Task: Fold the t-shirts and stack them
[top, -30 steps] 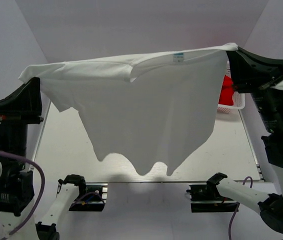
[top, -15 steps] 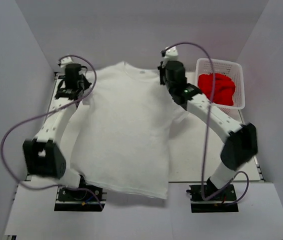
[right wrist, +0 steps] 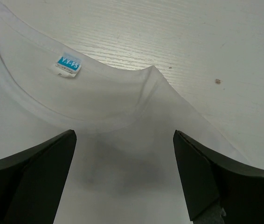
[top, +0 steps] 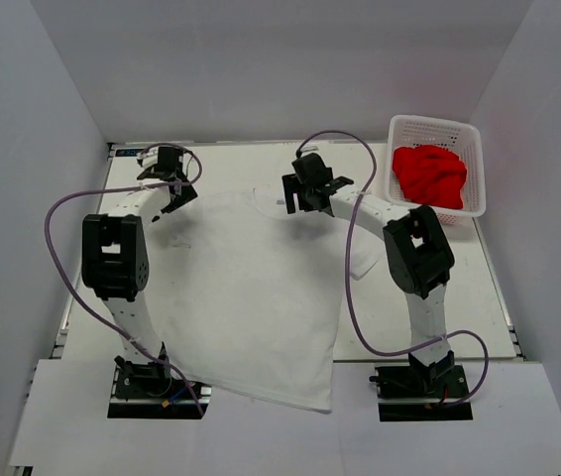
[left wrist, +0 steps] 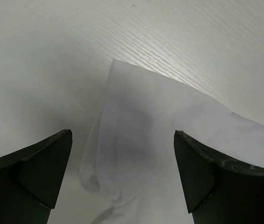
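The white t-shirt (top: 251,297) lies spread flat on the table, collar at the far end and hem hanging over the near edge. My left gripper (top: 173,193) hovers open over its far left shoulder; in the left wrist view the gripper (left wrist: 122,135) has only the shirt's corner (left wrist: 136,126) beneath it. My right gripper (top: 305,203) is open just above the collar; the right wrist view shows the gripper (right wrist: 124,135) over the neckline with its blue label (right wrist: 69,63). Neither holds cloth. The red t-shirt (top: 429,174) lies bunched in the basket.
The white lattice basket (top: 429,121) stands at the far right corner of the table (top: 439,288). Both arms reach far across the table, their cables looping above it. Walls close in the left, right and far sides.
Both grippers held the white t-shirt stretched up in the air, carried it down onto the table, then opened and let it go. It now lies flat.
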Action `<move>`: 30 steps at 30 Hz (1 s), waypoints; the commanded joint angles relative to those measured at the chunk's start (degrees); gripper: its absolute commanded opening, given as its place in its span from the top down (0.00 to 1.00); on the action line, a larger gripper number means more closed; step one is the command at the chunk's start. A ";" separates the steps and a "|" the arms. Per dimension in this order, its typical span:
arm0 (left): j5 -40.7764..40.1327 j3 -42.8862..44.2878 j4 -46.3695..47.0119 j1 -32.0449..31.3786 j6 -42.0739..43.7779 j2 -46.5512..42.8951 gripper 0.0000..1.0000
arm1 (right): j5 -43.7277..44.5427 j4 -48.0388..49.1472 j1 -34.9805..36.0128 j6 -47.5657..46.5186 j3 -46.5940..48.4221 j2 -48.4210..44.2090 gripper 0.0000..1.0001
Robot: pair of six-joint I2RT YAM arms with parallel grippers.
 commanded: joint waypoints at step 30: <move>25.86 14.68 12.79 -11.55 5.76 19.07 0.00 | -8.63 8.92 0.80 16.24 -39.51 -18.84 0.10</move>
